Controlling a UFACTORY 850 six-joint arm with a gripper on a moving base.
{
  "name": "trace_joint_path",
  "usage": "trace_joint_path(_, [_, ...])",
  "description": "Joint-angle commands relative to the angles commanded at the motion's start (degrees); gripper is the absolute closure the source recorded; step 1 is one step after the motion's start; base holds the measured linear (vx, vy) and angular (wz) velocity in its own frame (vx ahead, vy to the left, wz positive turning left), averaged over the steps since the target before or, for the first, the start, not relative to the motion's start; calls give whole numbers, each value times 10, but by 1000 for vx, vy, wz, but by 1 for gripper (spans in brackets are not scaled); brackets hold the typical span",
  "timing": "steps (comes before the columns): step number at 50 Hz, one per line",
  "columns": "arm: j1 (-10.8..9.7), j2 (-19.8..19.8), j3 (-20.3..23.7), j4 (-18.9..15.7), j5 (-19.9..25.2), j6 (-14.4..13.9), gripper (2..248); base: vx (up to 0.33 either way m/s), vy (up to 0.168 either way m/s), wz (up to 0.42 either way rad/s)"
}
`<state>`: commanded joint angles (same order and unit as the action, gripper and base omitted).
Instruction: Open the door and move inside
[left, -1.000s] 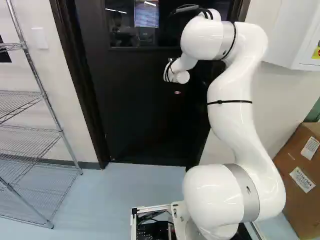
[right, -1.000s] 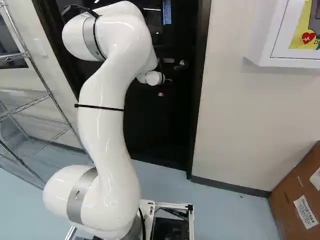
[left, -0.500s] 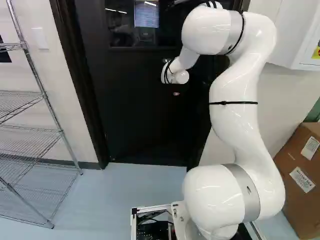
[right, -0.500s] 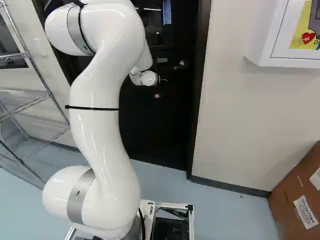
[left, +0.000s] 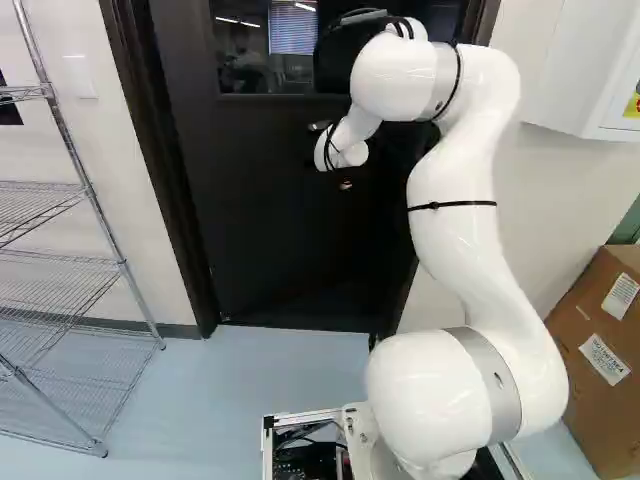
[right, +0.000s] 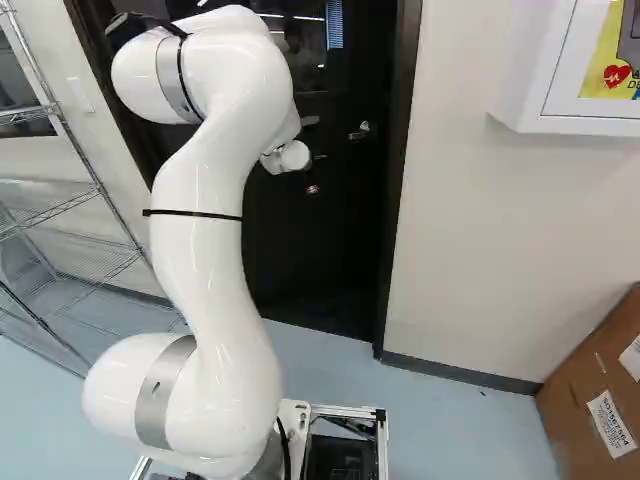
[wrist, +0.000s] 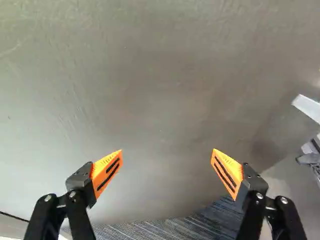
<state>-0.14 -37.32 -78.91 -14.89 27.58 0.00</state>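
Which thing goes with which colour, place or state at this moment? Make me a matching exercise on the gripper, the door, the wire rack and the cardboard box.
Things
1. wire rack
2. gripper
3. cardboard box
4. door

Descriptions
a. black, around the middle of the left base view
b. brown, at the right of both base views
c. metal, at the left of both base views
d. open, with nothing gripped

Right pairs: 1-c, 2-d, 3-b, 4-a
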Motion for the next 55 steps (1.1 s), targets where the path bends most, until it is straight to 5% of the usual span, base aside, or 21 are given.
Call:
trace_joint_path(26, [12,-69,-94,-5,-1,0,3,0,0,0])
trace_joint_path(55, [8,1,2,-5,-1,0,3,0,0,0])
